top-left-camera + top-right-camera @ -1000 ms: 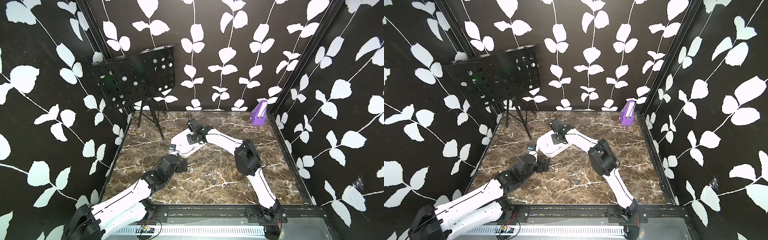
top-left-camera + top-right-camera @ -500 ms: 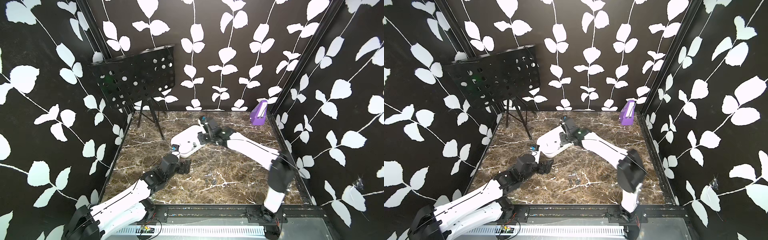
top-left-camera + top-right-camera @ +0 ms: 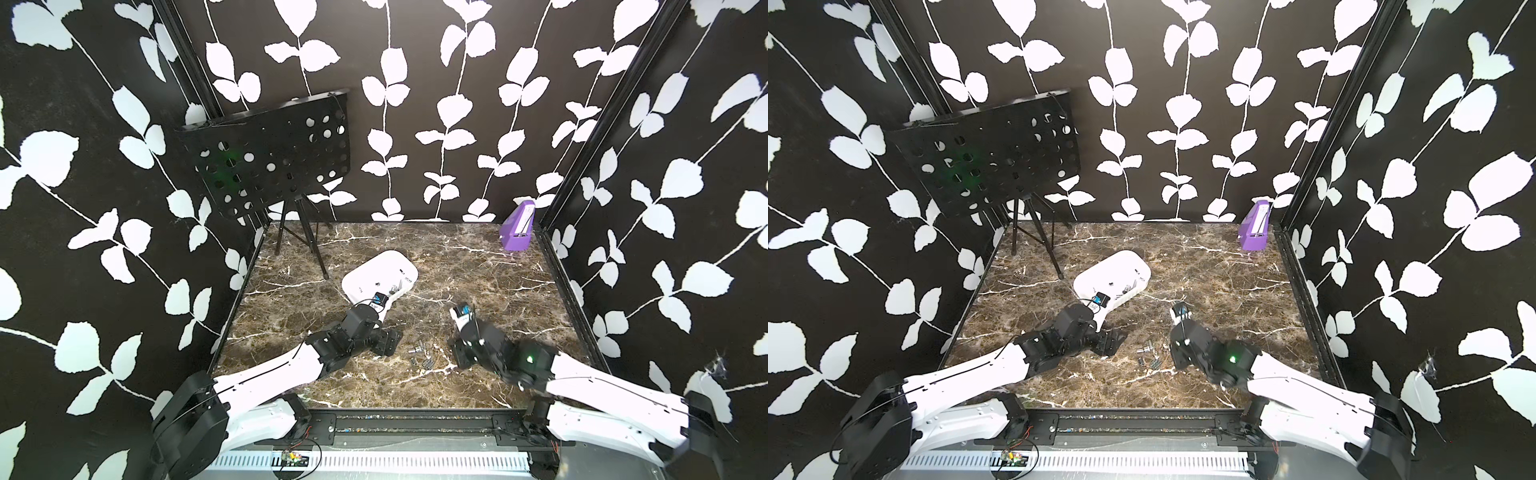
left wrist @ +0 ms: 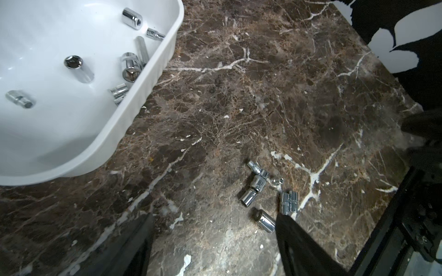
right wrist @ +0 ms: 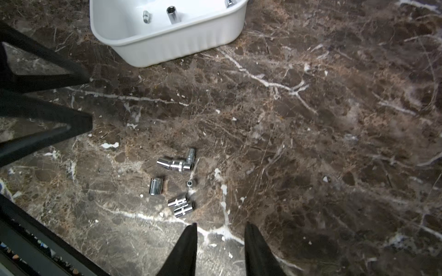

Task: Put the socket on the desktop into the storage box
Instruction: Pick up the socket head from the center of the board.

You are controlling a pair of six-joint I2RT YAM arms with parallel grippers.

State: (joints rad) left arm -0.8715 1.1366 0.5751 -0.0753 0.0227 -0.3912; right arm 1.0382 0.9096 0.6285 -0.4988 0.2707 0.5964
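Currently lining up a pick, hovering the empty, half-spread right gripper [image 5: 220,224] and empty, wide-spread left gripper [image 4: 214,217] beside the loose sockets [image 5: 178,166] lying near-middle on the desktop [image 5: 311,143], next probably needing a descent astride one socket, then carrying to the storage box [image 5: 167,47] farther back.

Several chrome sockets [image 5: 178,165] lie on their sides in a loose cluster on the brown marble desk [image 5: 311,143]. The white storage box [image 3: 374,266], apart from them, holds other sockets [image 4: 79,68].
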